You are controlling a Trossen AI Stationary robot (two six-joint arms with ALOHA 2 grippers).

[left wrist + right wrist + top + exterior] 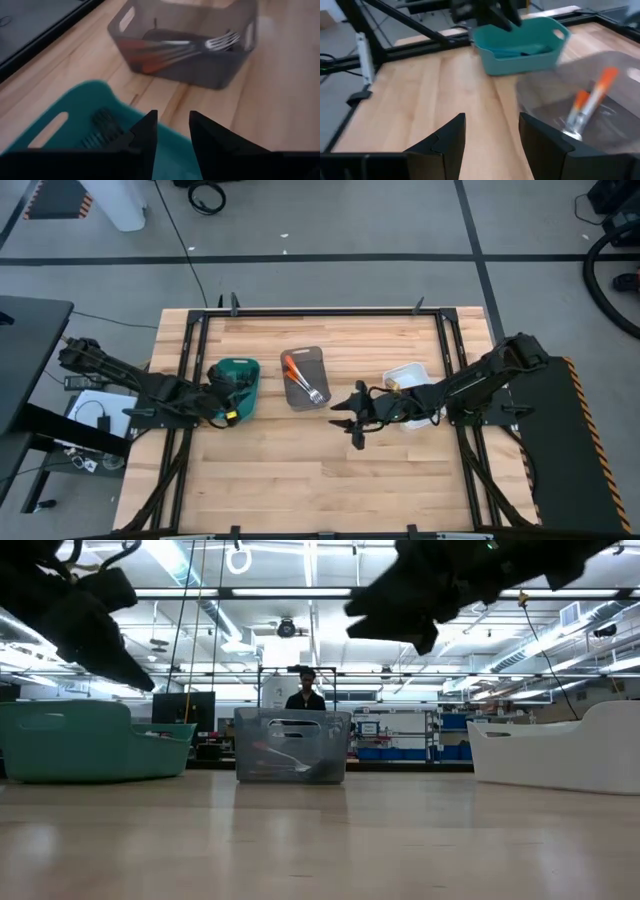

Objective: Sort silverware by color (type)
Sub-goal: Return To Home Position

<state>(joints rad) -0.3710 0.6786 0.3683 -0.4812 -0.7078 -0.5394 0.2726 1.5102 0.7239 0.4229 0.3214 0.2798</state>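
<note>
**Student:** Which step is showing here?

**Tutor:** Seemingly the closing one. Nothing is lying loose on the pale wooden table, so both arms appear to be heading home. The left gripper is hovering over the teal plastic bin, fingers parted and empty. The right gripper, likewise spread and holding nothing, is hanging between the translucent grey bin and the white bin.

**Student:** And the silverware?

**Tutor:** Orange-handled metal forks are resting in the grey bin, and what look like blue-handled pieces are lying in the teal one. The right arm is hiding most of the white bin.

**Student:** What is the next move calling for?

**Tutor:** Probably a lift clear of the bin walls — the teal rim is sitting just under the left fingers. A person is standing well behind the table.
</note>
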